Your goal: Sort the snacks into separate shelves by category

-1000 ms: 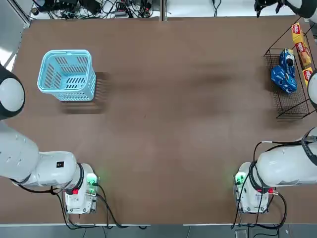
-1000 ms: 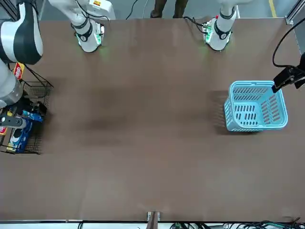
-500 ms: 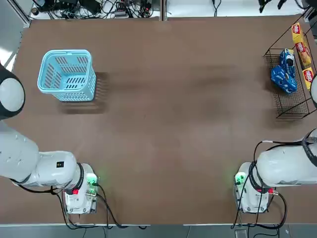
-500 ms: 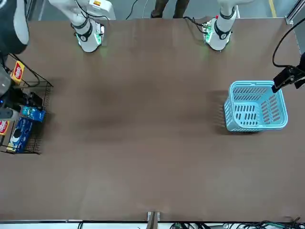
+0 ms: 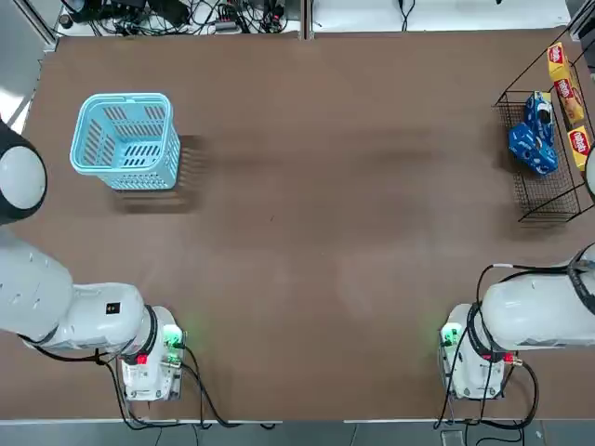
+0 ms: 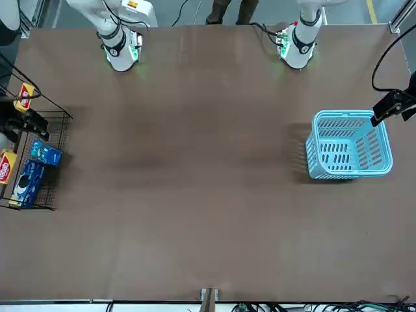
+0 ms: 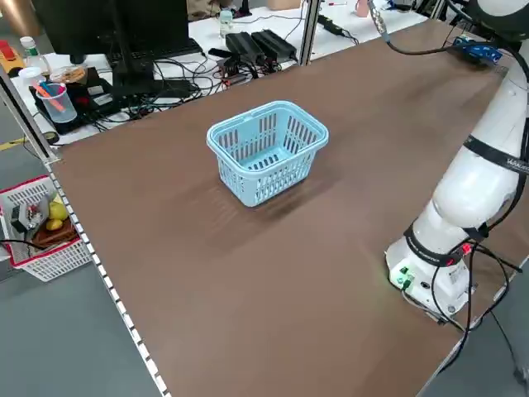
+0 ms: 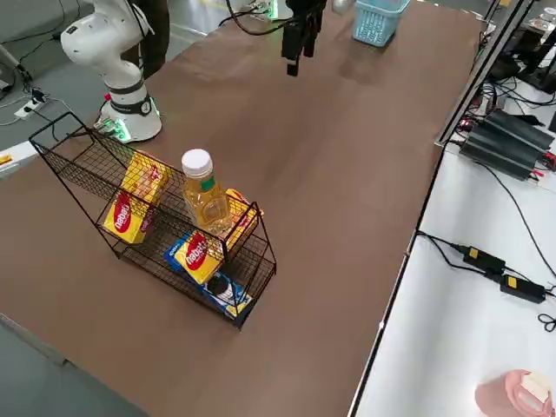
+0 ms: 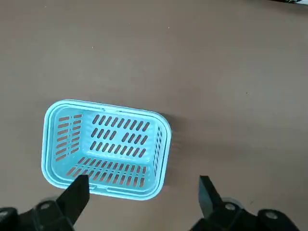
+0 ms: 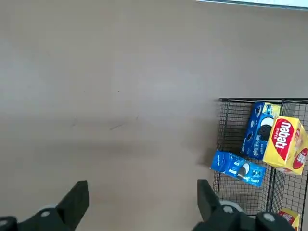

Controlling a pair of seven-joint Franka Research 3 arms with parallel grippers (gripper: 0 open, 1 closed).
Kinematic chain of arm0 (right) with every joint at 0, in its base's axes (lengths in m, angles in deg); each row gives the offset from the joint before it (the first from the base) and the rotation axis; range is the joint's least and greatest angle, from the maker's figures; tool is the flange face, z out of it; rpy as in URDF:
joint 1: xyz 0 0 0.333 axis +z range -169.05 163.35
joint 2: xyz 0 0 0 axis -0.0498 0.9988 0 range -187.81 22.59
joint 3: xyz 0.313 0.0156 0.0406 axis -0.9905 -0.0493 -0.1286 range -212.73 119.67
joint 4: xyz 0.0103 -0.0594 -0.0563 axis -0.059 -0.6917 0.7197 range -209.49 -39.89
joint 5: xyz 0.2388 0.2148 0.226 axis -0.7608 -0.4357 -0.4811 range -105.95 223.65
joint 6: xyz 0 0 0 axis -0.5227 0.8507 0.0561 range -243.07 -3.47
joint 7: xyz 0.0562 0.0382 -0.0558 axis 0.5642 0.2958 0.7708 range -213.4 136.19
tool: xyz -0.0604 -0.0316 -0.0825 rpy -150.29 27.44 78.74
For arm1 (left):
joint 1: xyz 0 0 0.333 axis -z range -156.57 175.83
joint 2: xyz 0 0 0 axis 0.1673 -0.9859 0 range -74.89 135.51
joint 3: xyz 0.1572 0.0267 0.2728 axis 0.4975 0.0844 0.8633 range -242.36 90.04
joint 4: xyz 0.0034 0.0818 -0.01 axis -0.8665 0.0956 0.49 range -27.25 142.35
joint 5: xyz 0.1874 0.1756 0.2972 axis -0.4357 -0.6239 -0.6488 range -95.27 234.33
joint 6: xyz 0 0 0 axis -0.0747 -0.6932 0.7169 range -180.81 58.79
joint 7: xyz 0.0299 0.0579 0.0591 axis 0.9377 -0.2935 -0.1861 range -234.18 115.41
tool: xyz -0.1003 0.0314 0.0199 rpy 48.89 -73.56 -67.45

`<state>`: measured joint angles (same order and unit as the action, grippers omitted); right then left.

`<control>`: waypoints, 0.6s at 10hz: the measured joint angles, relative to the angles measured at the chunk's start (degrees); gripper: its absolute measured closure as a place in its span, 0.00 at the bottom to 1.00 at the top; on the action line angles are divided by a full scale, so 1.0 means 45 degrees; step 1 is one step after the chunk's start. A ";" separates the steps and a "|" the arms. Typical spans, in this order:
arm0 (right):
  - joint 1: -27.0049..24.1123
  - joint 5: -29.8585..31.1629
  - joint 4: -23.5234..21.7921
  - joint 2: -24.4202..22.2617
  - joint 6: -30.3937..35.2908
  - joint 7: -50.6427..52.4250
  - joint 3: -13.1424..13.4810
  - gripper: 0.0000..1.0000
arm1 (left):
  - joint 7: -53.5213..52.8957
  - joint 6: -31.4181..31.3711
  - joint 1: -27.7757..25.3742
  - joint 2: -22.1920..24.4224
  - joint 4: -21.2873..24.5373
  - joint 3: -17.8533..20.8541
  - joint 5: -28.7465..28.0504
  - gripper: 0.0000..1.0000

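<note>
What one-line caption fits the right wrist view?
Open fingers above bare table; wire rack holds two blue packets and yellow boxes.

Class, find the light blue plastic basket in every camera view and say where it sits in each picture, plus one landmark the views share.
Top: blue basket, upper left.
Front, right of middle.
Left side, upper centre.
Right side, top edge, partly cut off.
Left wrist, just beyond the open left claw.
Right wrist: not in it.
Shared landmark: the wire rack, at the table's opposite end in top and front views.
</note>
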<state>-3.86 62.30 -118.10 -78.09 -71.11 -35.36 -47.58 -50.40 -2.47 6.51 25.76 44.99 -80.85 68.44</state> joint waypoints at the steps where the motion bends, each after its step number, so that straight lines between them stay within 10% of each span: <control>1: 0.0126 0.0001 0.0000 -0.0077 0.0231 -0.0284 -0.0011 0.00 | 0.0000 0.0000 0.0000 0.0000 0.0000 0.0000 0.0000 0.00; 6: 0.0420 0.0005 -0.0334 -0.0222 -0.0013 -0.1111 -0.0005 0.00 | 0.0000 0.0000 0.0001 0.0000 0.0000 0.0000 0.0000 0.00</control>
<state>-1.97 62.33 -119.60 -79.09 -71.17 -40.36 -47.60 -50.40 -2.47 6.51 25.76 44.99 -80.86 68.44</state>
